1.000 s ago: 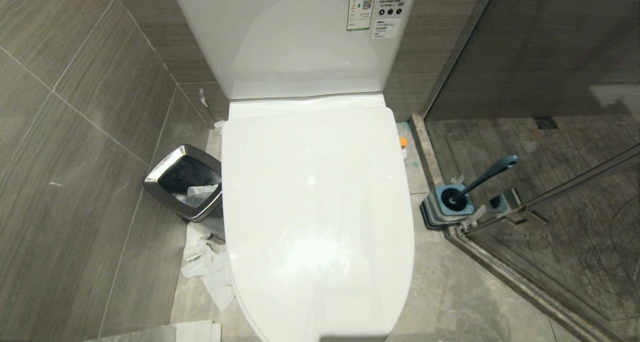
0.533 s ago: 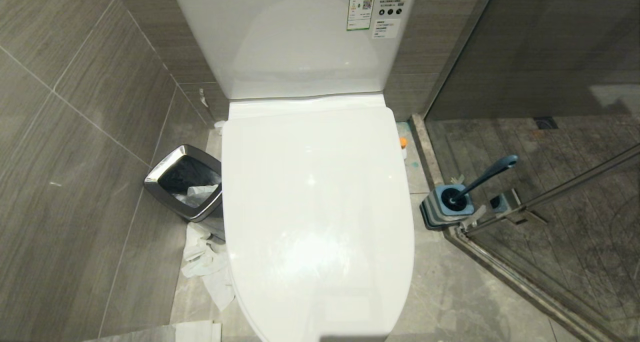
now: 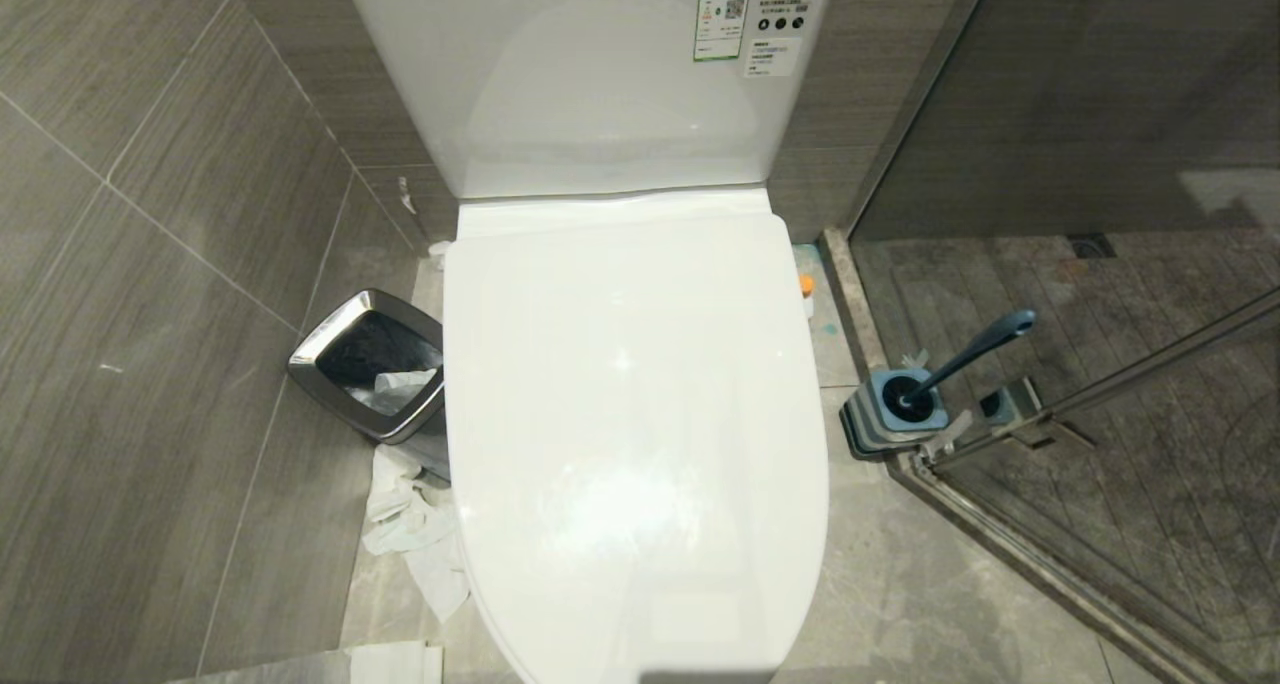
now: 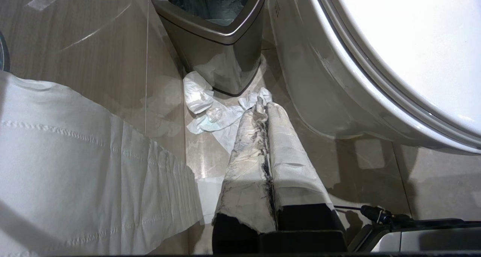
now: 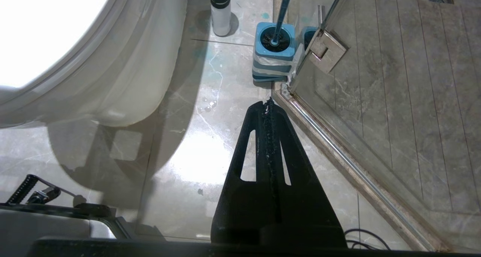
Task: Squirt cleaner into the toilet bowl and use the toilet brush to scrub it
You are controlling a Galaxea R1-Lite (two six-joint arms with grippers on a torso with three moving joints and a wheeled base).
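The white toilet (image 3: 630, 394) fills the middle of the head view with its lid down, so the bowl is hidden. To its right the toilet brush (image 3: 975, 349) stands in a blue square holder (image 3: 895, 414) by the shower threshold. The cleaner bottle (image 5: 220, 12), white with a dark band, stands on the floor beside the toilet base; only its orange top (image 3: 806, 285) peeks past the lid. Neither arm is in the head view. My left gripper (image 4: 265, 106), wrapped in white covering, hangs shut and empty above the floor left of the toilet. My right gripper (image 5: 267, 102) hangs shut and empty short of the holder (image 5: 274, 50).
A steel waste bin (image 3: 370, 364) stands left of the toilet, with crumpled paper (image 3: 415, 534) on the floor in front of it. A wide paper strip (image 4: 75, 167) hangs near my left gripper. The glass shower door (image 3: 1100, 394) and its metal hinge (image 5: 326, 50) bound the right side.
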